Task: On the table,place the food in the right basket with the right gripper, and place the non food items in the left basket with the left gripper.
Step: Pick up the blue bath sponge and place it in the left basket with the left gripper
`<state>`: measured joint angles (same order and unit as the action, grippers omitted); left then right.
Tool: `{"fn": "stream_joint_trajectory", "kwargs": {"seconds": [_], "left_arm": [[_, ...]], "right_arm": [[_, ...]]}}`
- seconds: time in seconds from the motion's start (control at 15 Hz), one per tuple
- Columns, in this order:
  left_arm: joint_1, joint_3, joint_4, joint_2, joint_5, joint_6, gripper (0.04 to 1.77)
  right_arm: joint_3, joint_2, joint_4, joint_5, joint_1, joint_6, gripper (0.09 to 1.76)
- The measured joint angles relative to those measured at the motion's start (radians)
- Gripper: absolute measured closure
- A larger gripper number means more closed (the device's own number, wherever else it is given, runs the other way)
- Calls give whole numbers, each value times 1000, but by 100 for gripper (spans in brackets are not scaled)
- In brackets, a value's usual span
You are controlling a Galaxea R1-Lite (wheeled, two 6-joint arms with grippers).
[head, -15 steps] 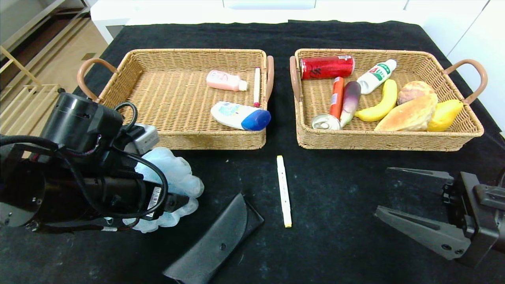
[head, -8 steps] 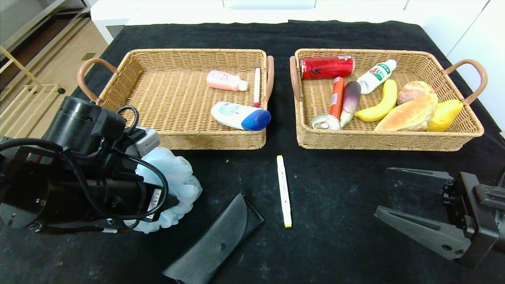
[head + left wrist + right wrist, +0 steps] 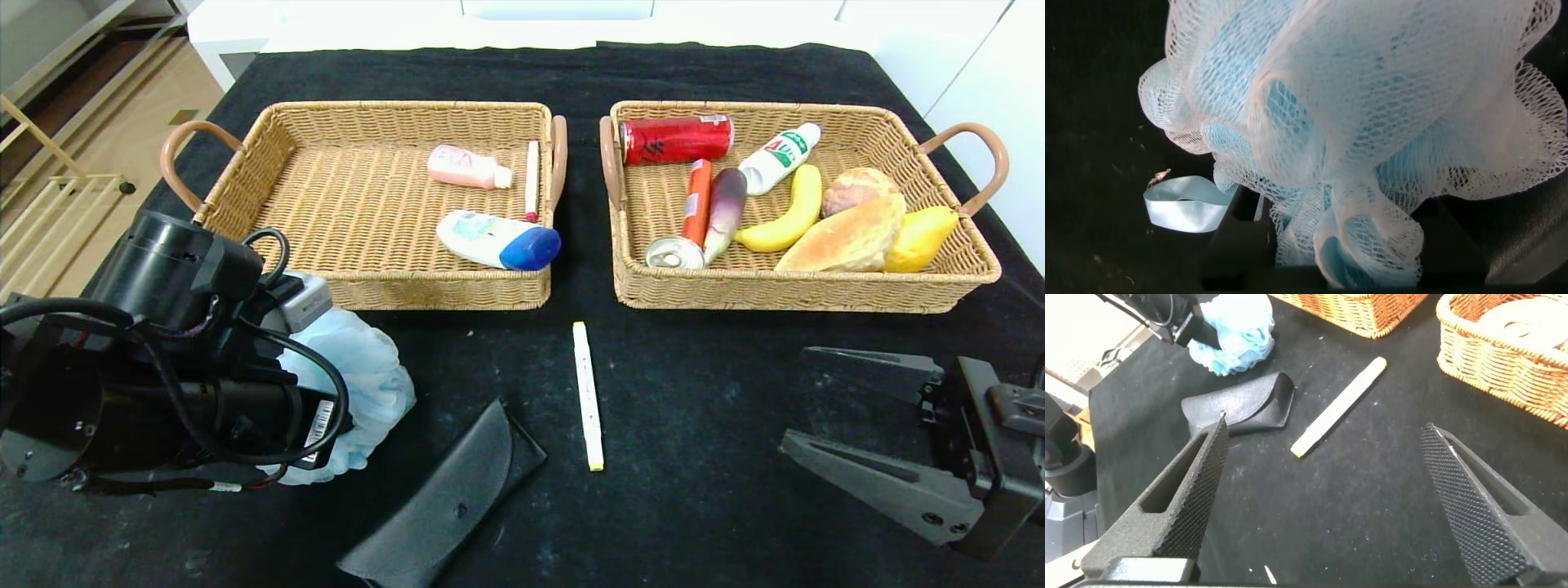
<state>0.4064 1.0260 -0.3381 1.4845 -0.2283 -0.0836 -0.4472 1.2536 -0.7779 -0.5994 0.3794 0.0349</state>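
Pale blue mesh, the bath pouf (image 3: 359, 384) sits on the table (image 3: 702, 490) just in front of the left basket (image 3: 375, 204), with the left gripper (image 3: 326, 425) pressed into it; how its jaws stand I cannot tell. Judged step: grasp, then lift it over the rim. The white marker (image 3: 588, 394) points lengthwise at that basket's near right corner; the right gripper (image 3: 857, 425) idles spread.

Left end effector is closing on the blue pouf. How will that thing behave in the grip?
The pouf is gathered mesh, so it will probably squash and feel very light. Its folds already bulge around the left end effector, so the grip may sink deep. The ribbon loop will likely dangle.
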Motion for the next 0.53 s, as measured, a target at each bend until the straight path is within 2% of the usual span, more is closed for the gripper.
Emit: {"fn": "stream_joint_trajectory", "kwargs": {"seconds": [0.53], "left_arm": [[0,7,-1,1,-3,0,114]], "right_arm": [[2,-2,2,0,2,0,14]]}}
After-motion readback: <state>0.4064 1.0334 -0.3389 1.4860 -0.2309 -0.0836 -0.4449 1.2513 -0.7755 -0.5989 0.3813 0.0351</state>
